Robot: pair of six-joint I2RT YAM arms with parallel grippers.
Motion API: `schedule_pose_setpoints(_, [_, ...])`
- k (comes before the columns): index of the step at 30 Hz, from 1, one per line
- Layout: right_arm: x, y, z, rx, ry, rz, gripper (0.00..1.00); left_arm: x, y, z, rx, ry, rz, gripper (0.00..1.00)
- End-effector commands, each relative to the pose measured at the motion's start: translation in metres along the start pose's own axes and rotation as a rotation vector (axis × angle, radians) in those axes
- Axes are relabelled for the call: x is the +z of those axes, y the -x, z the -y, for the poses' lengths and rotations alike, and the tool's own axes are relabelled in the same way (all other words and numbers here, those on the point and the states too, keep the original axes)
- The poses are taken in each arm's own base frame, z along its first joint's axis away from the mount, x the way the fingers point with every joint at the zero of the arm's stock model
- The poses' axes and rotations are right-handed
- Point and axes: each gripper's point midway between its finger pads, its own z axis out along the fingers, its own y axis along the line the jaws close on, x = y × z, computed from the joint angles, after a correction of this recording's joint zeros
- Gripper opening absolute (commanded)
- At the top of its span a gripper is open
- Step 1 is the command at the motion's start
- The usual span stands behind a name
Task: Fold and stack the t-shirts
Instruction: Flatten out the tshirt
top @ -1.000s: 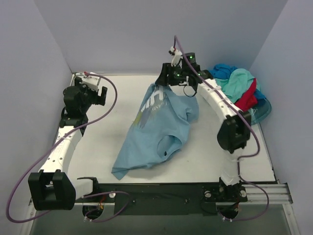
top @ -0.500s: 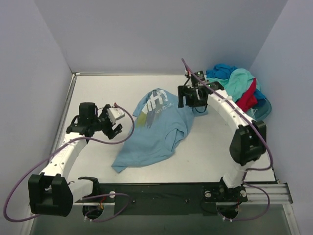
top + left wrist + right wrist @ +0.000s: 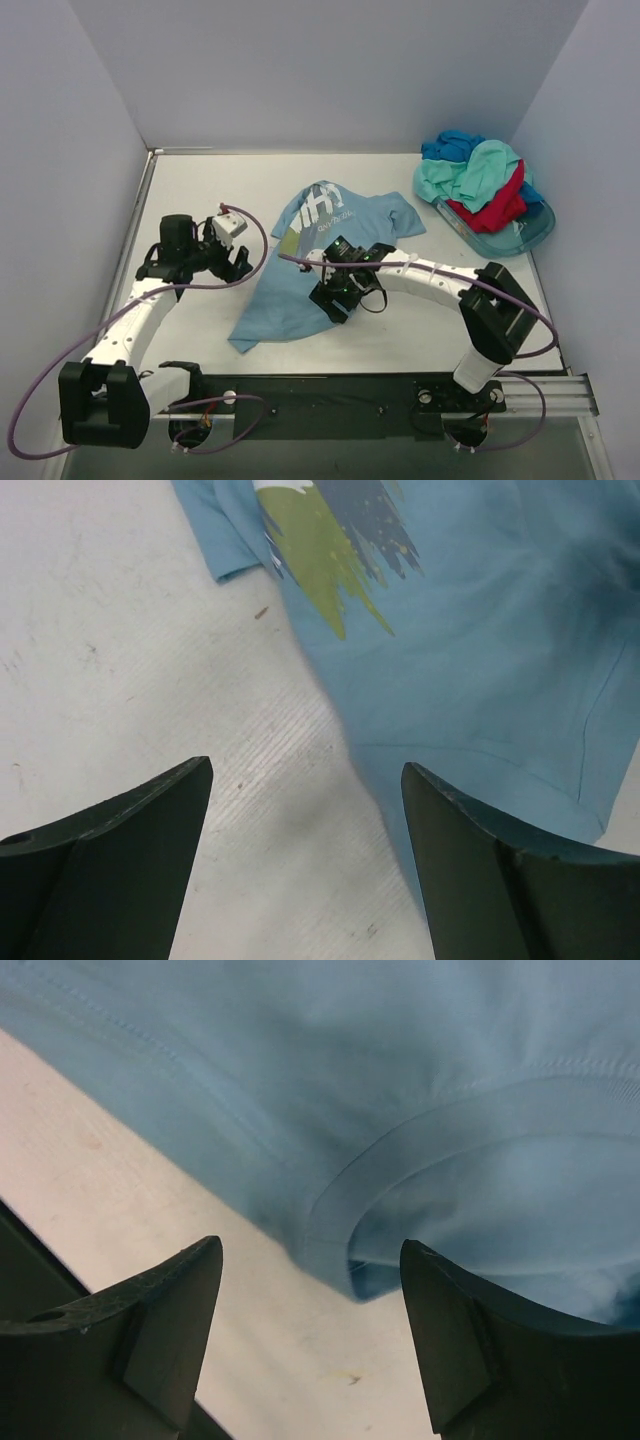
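Observation:
A light sky-blue t-shirt (image 3: 290, 285) with white and green print lies spread on the table's middle. My left gripper (image 3: 240, 263) is open and empty just left of the shirt's left edge; in the left wrist view (image 3: 305, 770) bare table lies between the jaws and the shirt (image 3: 470, 660) is to the right. My right gripper (image 3: 332, 303) is open and low over the shirt's near part; in the right wrist view (image 3: 310, 1250) the shirt's edge (image 3: 350, 1270) lies between the jaws, not gripped. Mint-green (image 3: 470, 172), red (image 3: 497, 205) and deeper blue (image 3: 450, 146) shirts are piled at the back right.
The pile sits in a translucent teal tub (image 3: 528, 235) by the right wall. Grey walls close the table at left, back and right. A black rail (image 3: 330, 405) with the arm bases runs along the near edge.
My right gripper let go of the sky-blue shirt and swung from the back down to its near part. The shirt dropped and now lies flatter. My left gripper came in to the shirt's left edge.

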Motion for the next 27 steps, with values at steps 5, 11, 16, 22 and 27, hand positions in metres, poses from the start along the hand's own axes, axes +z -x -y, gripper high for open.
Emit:
schedule_pose_setpoints(5, [0.024, -0.011, 0.012, -0.054, -0.011, -0.136, 0.54, -0.015, 0.046, -0.027, -0.136, 0.141, 0.138, 0.87])
schedule_pose_setpoints(11, [-0.003, -0.001, 0.009, -0.029, -0.026, -0.108, 0.00, -0.034, 0.057, -0.035, -0.158, 0.180, 0.182, 0.87])
schedule_pose_setpoints(16, [-0.088, 0.105, -0.005, -0.060, 0.010, 0.144, 0.00, -0.064, 0.082, -0.069, -0.217, 0.352, 0.277, 0.87])
schedule_pose_setpoints(22, [-0.281, 0.232, -0.023, -0.157, 0.063, 0.680, 0.00, -0.113, 0.137, -0.100, -0.177, 0.546, 0.441, 0.87])
schedule_pose_setpoints(27, [-0.327, 0.172, 0.047, 0.054, -0.083, 0.737, 0.00, -0.109, 0.157, -0.083, -0.091, 0.444, 0.489, 0.83])
